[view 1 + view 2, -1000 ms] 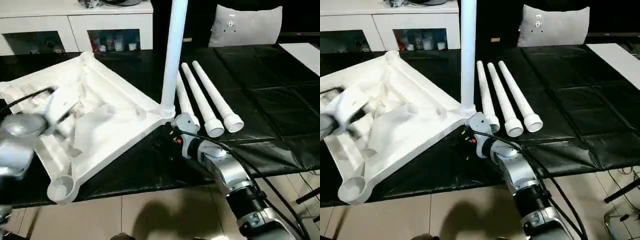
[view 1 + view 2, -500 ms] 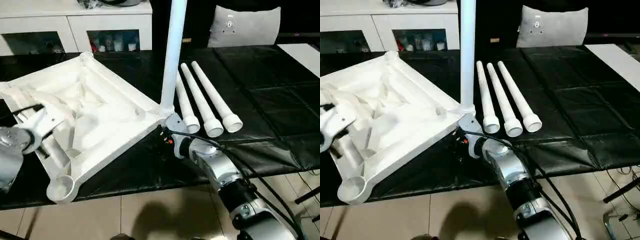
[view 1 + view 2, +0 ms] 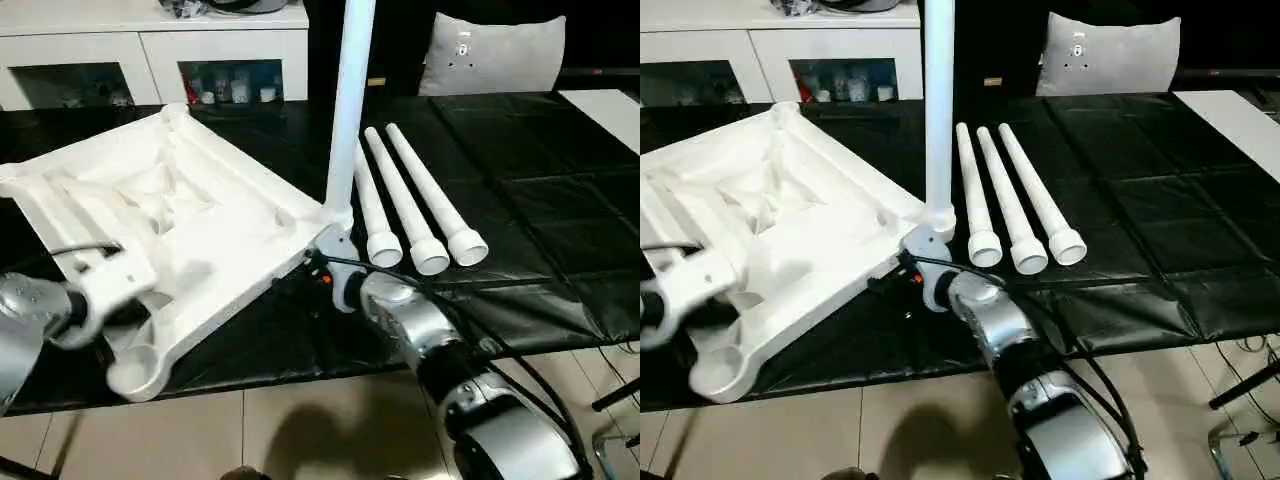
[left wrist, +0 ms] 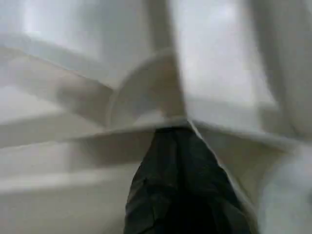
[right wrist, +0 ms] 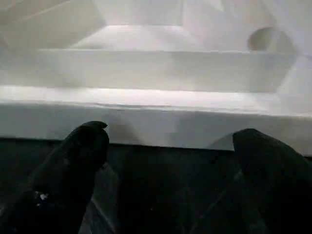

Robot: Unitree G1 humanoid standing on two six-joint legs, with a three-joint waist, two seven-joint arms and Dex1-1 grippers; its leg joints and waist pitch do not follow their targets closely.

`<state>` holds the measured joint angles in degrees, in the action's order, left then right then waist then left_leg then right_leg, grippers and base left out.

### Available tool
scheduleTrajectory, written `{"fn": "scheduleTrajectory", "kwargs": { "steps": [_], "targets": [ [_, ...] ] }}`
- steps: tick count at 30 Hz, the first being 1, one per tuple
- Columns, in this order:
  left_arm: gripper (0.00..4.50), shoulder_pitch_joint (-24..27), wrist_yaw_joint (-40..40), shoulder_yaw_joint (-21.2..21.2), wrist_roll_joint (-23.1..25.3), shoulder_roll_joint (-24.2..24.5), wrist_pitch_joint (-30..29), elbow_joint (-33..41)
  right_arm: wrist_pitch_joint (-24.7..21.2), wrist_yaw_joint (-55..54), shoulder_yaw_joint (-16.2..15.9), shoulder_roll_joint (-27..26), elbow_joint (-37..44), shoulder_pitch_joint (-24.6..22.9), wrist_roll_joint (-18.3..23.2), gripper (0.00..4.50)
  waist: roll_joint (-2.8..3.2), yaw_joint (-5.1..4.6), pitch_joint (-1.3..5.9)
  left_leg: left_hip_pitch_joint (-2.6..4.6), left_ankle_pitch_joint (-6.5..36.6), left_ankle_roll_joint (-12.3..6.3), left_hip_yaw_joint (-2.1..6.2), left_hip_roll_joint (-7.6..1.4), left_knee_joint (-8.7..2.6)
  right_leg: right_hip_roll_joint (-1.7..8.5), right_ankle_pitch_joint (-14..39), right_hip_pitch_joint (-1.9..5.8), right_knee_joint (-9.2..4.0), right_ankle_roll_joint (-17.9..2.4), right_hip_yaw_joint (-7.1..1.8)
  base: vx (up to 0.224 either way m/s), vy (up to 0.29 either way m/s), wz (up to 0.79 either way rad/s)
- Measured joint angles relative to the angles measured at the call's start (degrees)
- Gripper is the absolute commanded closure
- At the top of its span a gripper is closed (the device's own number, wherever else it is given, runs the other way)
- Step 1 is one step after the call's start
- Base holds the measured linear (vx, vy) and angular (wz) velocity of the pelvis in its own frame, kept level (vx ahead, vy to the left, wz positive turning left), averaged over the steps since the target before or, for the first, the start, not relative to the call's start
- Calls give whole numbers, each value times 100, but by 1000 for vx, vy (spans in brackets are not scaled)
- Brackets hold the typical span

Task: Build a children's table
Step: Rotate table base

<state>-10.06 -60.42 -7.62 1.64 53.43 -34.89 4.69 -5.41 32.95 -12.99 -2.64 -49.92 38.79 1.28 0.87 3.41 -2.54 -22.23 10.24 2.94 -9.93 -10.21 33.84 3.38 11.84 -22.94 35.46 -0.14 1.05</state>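
black table covering (image 3: 520, 190) carries the upturned tabletop (image 3: 170, 220); right gripper (image 5: 170, 146) spread just beside its edge, left gripper (image 4: 173, 161) pressed together against its ribs.

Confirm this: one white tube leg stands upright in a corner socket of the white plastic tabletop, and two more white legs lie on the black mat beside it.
Not quite: three white tube legs lie on the black mat, not two, as the left eye view shows. One white tube leg does stand upright in a corner socket of the white plastic tabletop.
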Motion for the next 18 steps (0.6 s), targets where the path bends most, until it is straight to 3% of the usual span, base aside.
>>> {"fn": "scheduleTrajectory", "kwargs": {
  "steps": [10,18],
  "targets": [
    [441,9,-317,-146,-532,-491,-120,336,163,2,95,1,-457,186,-101,0,-9,-175,0,18,-13,21,-1,-8,1,-9,1,-11,41,-1,-7,0,0,0],
    [441,-279,-316,-363,-534,-918,-47,174,244,-63,222,8,-705,296,-119,0,-15,-185,-2,19,-16,26,-1,-12,3,-12,1,-13,48,-1,-7,0,0,0]
  ]
}}
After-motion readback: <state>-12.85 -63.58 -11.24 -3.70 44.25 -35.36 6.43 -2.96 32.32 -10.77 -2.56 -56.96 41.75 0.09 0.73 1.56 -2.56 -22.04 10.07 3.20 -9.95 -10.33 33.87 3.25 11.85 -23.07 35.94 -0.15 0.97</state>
